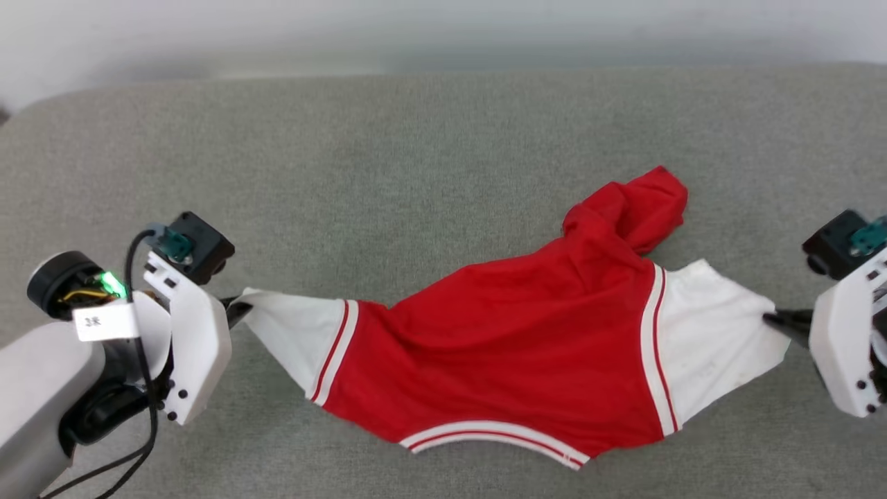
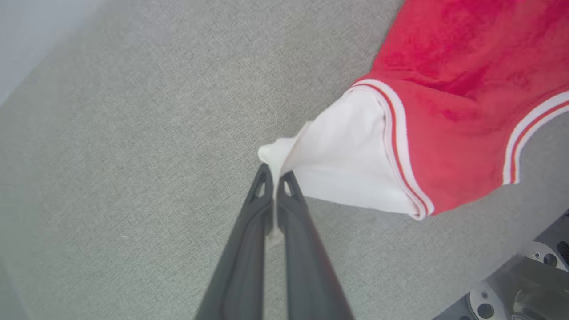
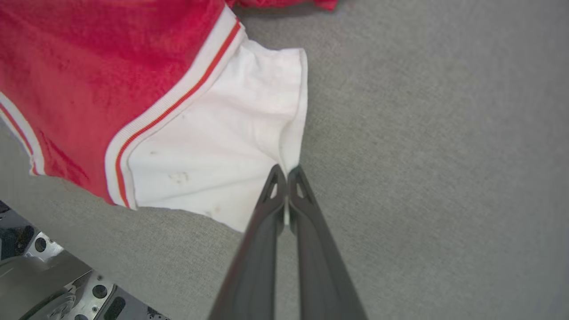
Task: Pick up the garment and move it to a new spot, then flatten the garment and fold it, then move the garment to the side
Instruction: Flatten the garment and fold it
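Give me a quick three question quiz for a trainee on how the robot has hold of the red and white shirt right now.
1. True or false: the left pincer is shut on a white sleeve of the garment.
2. What does the right pincer grip? A: the striped hem. B: the other white sleeve. C: nothing.
3. Fill the gap: in the head view, the bunched-up red end lies nearer the ___ pincer.

Key: 1 true; 2 B; 3 right.
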{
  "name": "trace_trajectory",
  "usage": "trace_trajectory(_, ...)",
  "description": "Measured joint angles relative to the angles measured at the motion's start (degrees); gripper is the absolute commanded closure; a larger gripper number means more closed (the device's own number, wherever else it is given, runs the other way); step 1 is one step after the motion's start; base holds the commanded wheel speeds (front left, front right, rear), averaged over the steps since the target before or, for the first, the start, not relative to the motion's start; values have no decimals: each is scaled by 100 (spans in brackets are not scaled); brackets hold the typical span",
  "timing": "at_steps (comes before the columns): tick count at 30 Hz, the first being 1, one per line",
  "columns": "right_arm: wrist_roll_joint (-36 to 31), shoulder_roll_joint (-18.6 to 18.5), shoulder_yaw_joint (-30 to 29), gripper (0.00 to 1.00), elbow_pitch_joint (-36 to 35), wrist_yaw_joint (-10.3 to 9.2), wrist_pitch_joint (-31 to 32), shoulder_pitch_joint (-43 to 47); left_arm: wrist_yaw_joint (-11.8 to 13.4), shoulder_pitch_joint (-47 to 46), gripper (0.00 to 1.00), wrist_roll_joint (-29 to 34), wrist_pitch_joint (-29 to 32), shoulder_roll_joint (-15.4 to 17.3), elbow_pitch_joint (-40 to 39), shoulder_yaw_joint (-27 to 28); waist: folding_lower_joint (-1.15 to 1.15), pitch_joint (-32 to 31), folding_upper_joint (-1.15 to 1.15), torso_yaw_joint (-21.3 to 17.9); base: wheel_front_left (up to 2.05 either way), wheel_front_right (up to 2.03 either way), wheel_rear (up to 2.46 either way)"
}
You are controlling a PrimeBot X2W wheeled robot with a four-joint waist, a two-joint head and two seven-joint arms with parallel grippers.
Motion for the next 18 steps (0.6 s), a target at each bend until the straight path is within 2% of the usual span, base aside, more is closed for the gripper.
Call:
trace_trajectory(6, 81, -407, -328, 100, -580, 0, -227, -80, -2, -153, 100, -111, -334, 177, -393, 355, 0, -345, 0, -54, 0, 0, 0)
trace_trajectory(11, 67, -455, -853, 100, -848, 0, -318, -406, -85, -576, 100, -101, -487, 200, -452, 654, 0, -442, 0, -127, 0, 0, 0)
trace_trajectory(15, -114, -401, -1249, 100, -872, 0, -264, -873, -157, -1081, 100, -10, -500, 9, -394, 837, 0, -366, 0, -140, 0, 0, 0)
trace_trajectory(18, -235, -215, -1518, 100, -733, 0, -207, -1325, -233, -1545, 100, 92, -516, -279, -168, 933, 0, -239, 0, -127, 0, 0, 0)
